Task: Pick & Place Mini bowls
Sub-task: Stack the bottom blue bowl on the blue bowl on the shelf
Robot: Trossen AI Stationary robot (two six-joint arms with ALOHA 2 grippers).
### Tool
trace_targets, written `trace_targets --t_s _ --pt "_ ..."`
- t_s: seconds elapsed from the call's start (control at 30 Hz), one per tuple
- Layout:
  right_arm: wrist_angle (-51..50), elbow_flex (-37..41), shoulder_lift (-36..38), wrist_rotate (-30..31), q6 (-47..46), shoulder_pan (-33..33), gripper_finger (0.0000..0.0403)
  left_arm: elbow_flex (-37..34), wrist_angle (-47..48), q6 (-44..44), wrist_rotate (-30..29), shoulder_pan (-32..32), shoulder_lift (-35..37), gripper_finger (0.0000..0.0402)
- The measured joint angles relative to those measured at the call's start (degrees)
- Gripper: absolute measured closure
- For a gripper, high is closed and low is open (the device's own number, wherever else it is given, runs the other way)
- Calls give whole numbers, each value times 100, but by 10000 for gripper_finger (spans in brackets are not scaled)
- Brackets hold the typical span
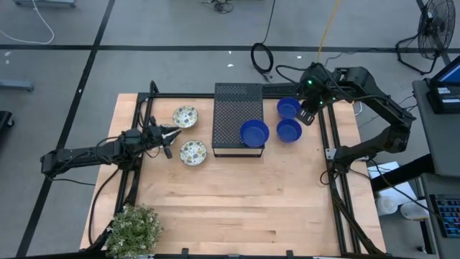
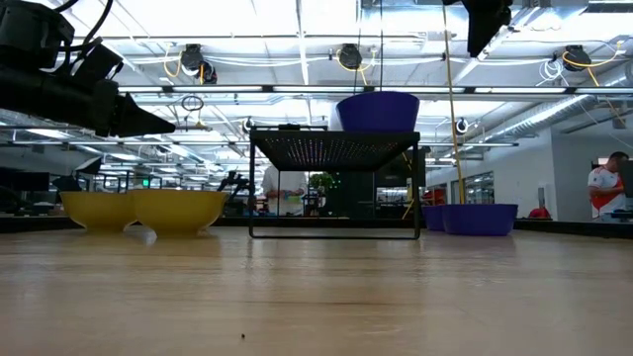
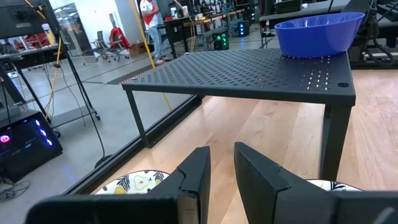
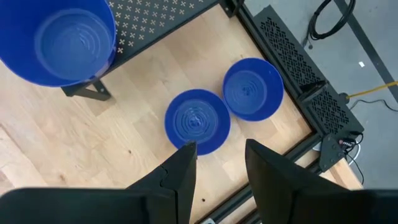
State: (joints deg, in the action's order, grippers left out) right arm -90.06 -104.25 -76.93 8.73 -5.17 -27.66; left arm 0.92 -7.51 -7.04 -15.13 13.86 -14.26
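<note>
Two cream floral mini bowls (image 1: 185, 116) (image 1: 192, 152) sit on the table left of the black perforated stand (image 1: 238, 119). My left gripper (image 1: 171, 134) hangs between them, open by a narrow gap and pointing toward the stand (image 3: 249, 74); it touches neither bowl (image 3: 134, 182) (image 3: 329, 185). One blue bowl (image 1: 254, 132) stands on the stand's near right corner. Two more blue bowls (image 1: 288, 108) (image 1: 289, 130) rest on the table right of the stand. My right gripper (image 1: 307, 114) hovers high above them, open and pointing down (image 4: 221, 162).
A potted plant (image 1: 134, 229) stands at the table's near left corner. Black frame rails (image 1: 327, 155) run along the table's left and right sides. The near half of the wooden tabletop (image 1: 237, 208) is bare. A person (image 2: 603, 188) stands far off in the room.
</note>
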Motion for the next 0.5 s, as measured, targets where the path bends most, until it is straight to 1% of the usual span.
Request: trace_targets --t_s 0.1,0.23,0.3,0.4,0.5 --pt "4 2 -7 0 9 1 275 0 0 1 1 -1 2 325" --pt "4 2 -7 -24 263 1 275 -1 0 0 1 -2 2 325" --pt "4 2 -7 -289 494 0 275 -1 -1 0 0 -1 1 325" --pt "4 2 -7 -850 832 0 275 0 -1 0 0 -2 2 325" --pt "5 2 -7 -1331 925 2 275 -1 -1 0 0 -2 1 325"
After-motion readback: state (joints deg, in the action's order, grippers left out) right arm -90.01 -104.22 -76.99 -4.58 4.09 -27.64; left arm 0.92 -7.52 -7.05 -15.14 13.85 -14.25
